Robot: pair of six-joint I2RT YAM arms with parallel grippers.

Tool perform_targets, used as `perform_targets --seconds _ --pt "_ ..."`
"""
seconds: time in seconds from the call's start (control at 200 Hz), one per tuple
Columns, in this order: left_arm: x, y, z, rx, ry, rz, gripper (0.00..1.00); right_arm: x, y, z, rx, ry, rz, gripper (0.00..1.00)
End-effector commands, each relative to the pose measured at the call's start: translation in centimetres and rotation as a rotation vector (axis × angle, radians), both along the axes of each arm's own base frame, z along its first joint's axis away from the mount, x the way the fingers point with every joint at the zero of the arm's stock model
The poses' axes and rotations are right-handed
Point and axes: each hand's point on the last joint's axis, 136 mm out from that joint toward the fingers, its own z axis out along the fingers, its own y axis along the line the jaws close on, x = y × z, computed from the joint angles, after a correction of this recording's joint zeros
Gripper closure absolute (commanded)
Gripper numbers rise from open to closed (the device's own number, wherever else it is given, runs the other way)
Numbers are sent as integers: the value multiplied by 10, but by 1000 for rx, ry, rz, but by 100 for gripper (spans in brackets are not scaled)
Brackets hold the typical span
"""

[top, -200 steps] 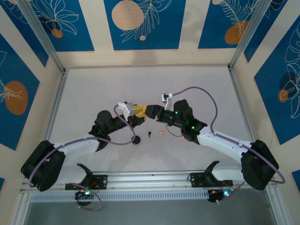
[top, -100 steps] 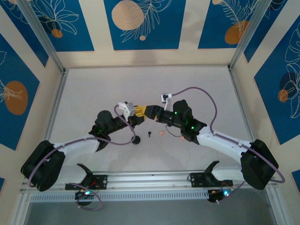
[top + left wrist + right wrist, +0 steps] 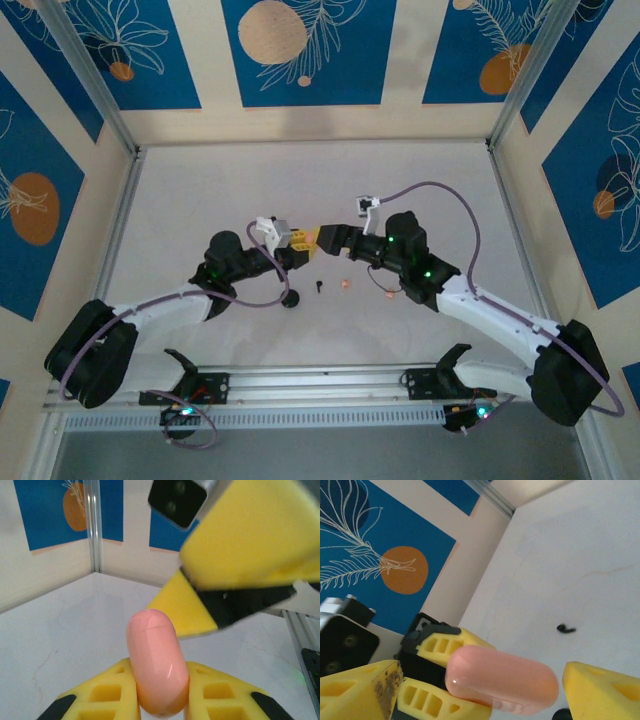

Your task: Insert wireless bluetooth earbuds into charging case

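From the left wrist, the right gripper is looming blurred, running off the top and right edges. The left gripper is running off the bottom edge, its fingers covering the lower sides of the pink case. From the right wrist, the bottom edge is cutting both right fingers and a dark shape too cropped to name. From above, the black earbud and pink earbud are showing as specks, stems too small to tell.
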Motion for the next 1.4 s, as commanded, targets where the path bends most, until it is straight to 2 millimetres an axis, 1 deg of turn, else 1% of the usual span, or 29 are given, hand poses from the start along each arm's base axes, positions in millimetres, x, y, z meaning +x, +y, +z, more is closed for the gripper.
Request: perform_targets --seconds 0.0,0.045,0.145,0.18,0.32,0.4,0.465,0.57,0.685,0.8,0.975,1.26,1.39 --pt "-4 1 13 -26 1 -63 88 -10 -8 4 -59 -111 75 16" --pt "-5 3 17 -36 -4 -83 88 -15 -10 7 -83 -162 112 17" --pt "-10 6 22 -56 -11 -130 88 -32 -13 13 -136 -327 245 26" --pt "-11 8 25 -65 -17 -148 88 -37 -15 13 -168 -391 286 28" --pt "-21 10 35 -93 -30 -231 88 -53 -26 12 -242 -560 445 32" --pt "-28 11 41 -105 -52 -279 90 -69 -26 11 -272 -712 564 39" --pt "-32 11 45 -119 -64 -307 90 -71 -26 10 -308 -769 598 41" --pt "-40 10 51 -146 -92 -355 90 -68 -23 7 -346 -772 657 41" --pt "-46 10 55 -169 -107 -401 90 -68 -14 6 -344 -743 743 42" --pt "-49 9 57 -192 -107 -434 91 -68 -4 4 -337 -734 809 43" --pt "-50 8 57 -197 -105 -451 91 -67 5 6 -315 -730 862 45" --pt "-51 8 59 -197 -110 -453 91 -68 13 14 -259 -739 906 57" --pt "-50 8 59 -198 -109 -451 91 -67 16 15 -253 -745 912 68"
